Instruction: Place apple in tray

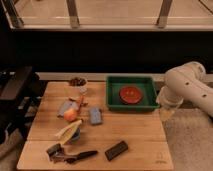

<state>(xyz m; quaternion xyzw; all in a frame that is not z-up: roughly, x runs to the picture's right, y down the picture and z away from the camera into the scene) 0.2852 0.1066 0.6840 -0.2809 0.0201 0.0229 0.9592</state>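
The apple, small and orange-yellow, lies on the wooden table left of centre. The green tray stands at the table's back right with a flat red plate inside it. My white arm reaches in from the right. Its gripper hangs just past the table's right edge, beside the tray's right end and far from the apple. The gripper is open with nothing in it.
A small bowl of dark items sits at the back. Near the apple lie a pale-yellow banana-like item, a blue-grey packet and a grey piece. Black items lie near the front edge. A dark chair stands at the left.
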